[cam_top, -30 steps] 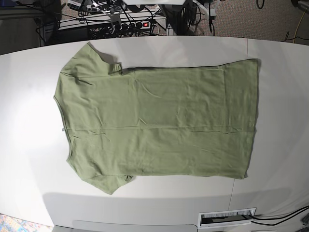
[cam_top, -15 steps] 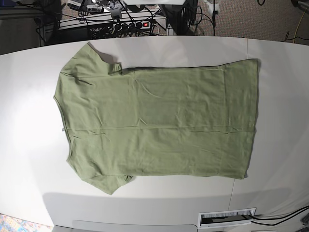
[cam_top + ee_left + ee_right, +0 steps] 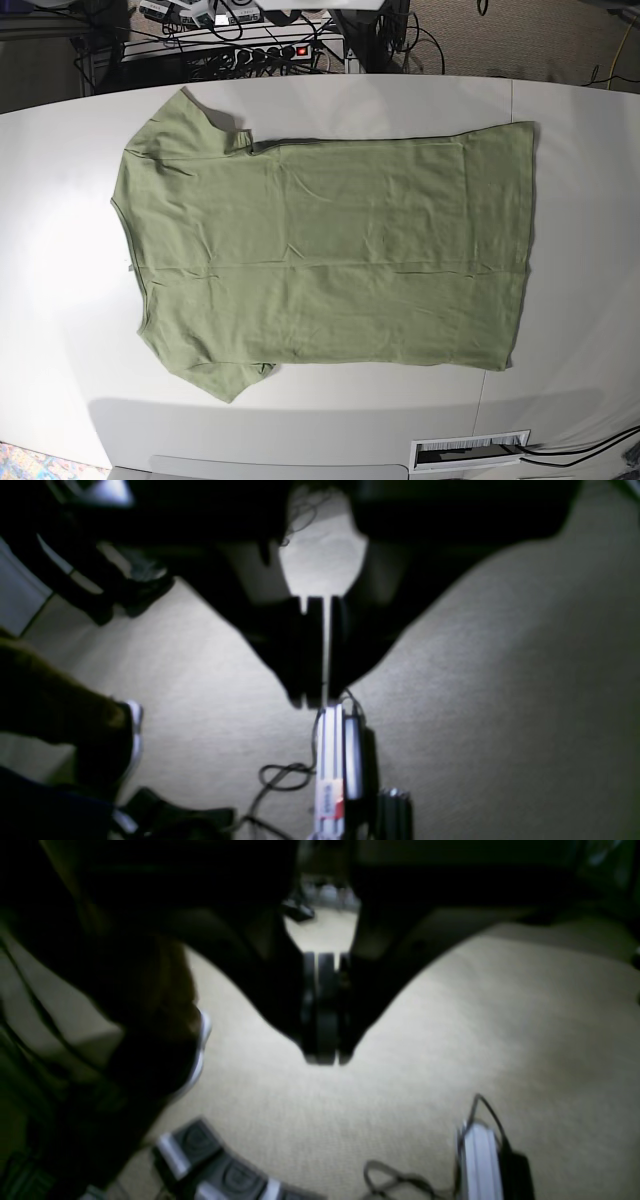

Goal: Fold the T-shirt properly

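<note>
The sage-green T-shirt (image 3: 330,250) lies flat on the white table (image 3: 60,200) in the base view, collar and sleeves to the left, hem to the right. Neither arm shows in the base view. In the left wrist view my left gripper (image 3: 320,700) hangs over carpet with its dark fingers together, only a thin slit between them, nothing held. In the right wrist view my right gripper (image 3: 325,1057) is also shut and empty above carpet. The shirt does not appear in either wrist view.
A power strip and cables (image 3: 270,50) lie behind the table's far edge. A white vent slot (image 3: 470,450) sits at the near edge. On the floor are a white box with cables (image 3: 332,760), foot pedals (image 3: 215,1160) and a person's shoe (image 3: 197,1055).
The shirt has not moved. Some equipment at the top edge of the base view, behind the table, has shifted out of sight.
</note>
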Controlling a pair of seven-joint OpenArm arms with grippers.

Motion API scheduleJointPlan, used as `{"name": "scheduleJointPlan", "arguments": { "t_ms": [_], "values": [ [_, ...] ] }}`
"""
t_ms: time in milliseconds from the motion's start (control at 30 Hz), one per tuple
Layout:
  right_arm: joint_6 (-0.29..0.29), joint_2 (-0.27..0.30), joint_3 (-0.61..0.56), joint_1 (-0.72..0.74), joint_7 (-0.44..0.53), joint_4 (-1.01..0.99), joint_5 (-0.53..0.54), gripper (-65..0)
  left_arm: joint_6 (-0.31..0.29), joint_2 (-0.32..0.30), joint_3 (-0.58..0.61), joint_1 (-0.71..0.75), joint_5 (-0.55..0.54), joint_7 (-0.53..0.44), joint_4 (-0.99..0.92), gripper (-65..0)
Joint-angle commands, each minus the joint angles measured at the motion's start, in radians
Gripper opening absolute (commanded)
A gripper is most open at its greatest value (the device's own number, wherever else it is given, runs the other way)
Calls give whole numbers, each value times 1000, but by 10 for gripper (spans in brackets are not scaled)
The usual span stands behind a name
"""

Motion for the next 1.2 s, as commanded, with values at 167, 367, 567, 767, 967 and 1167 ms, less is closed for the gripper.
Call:
{"name": "scheduleJointPlan", "arguments": {
  "t_ms": [167, 367, 567, 767, 967, 1167],
  "values": [
    [5, 120, 2, -174, 2, 277, 3, -650, -4, -66, -2, 153, 25, -33, 216, -650],
    [3, 215, 3, -313, -6, 542, -84, -650, -3, -121, -3, 258, 53, -34, 389, -650],
    [2, 273, 5, -407, -54, 743, -174, -650, -4, -143, -47, 364, 121, -67, 560, -650],
    [-1, 274, 48, -466, -83, 872, -233, -650, -4, -143, -155, 462, 127, -66, 703, -650],
    [-1, 274, 163, -536, -106, 1020, -234, -650, -4, -143, -229, 528, 135, -66, 813, -650],
    [-1, 274, 222, -611, -147, 1186, -338, -650, -4, -143, -248, 530, 195, -31, 927, -650]
  ]
}}
